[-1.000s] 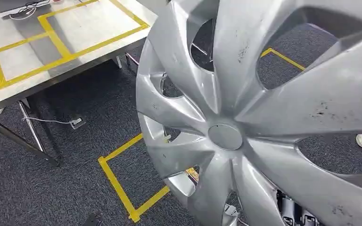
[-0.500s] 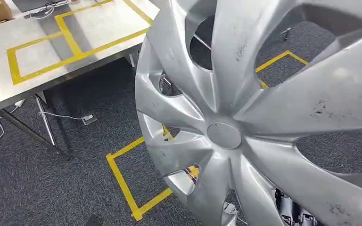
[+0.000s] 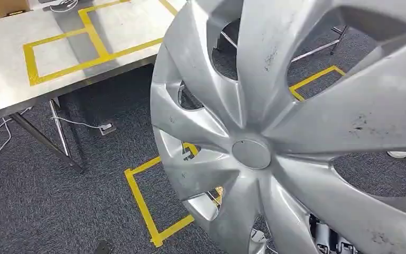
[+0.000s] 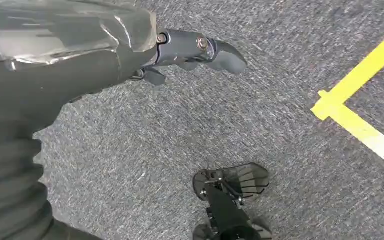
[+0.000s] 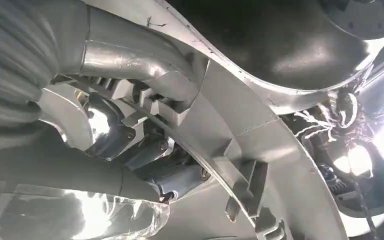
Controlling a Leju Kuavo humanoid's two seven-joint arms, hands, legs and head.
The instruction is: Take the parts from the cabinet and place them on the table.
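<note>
Right hand (image 5: 130,150) grips scuffed silver hubcap (image 3: 296,137).

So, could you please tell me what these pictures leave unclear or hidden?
- Head view: the wheel cover runs off the frame's edges and hides the floor behind it.
- Head view: the table is cut off by the frame's edge.
- Right wrist view: the right robot hand is largely hidden behind the cover's ribs.

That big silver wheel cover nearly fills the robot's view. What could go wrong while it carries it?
The large silver plastic wheel cover hides much of the grey carpet floor, so a misstep seems possible. The right hand grips only at its ribbed rim, so it might slip. It could bump the steel table.
</note>
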